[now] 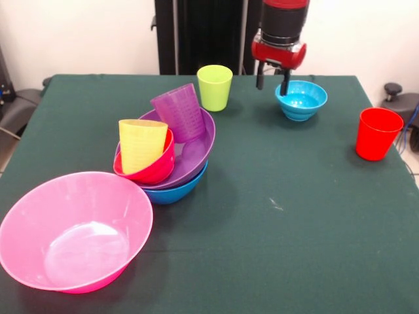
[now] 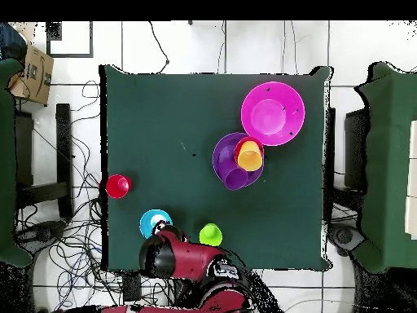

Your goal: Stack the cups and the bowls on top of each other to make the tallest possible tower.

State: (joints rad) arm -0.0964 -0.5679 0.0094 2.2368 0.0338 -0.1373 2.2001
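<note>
While the hand (image 1: 273, 81) hangs over the left rim of the light blue bowl (image 1: 301, 99), its 2 dark fingers (image 1: 285, 82) are spread apart and hold nothing; one seems to sit at or just inside the rim, though contact cannot be confirmed. The tower (image 1: 171, 154) stands well apart from it on the green desk (image 1: 275, 196): a medium blue bowl (image 1: 175, 188) at the base, the large purple bowl (image 1: 196, 154) nested in it, a small red bowl (image 1: 152, 170) tilted inside that with the yellow cup (image 1: 141, 144) leaning in it, and the translucent purple cup (image 1: 179, 112) tipped against the back. Just behind the tower stands the lime green cup (image 1: 215, 87), upright; the red cup (image 1: 377, 133) stands alone near the desk's edge, and the very large pink bowl (image 1: 75, 229) sits just beside the pile. No orange bowl can be made out for certain. All of these look like thin, stiff, light plastic with glossy, slippery walls, so a pinch across the rim wall, 1 finger inside and 1 outside, is probably the surest hold on the light blue bowl. Being so light, it may skid or tip if nudged, and the leaning pile could shed its cups when anything is set on it.
</note>
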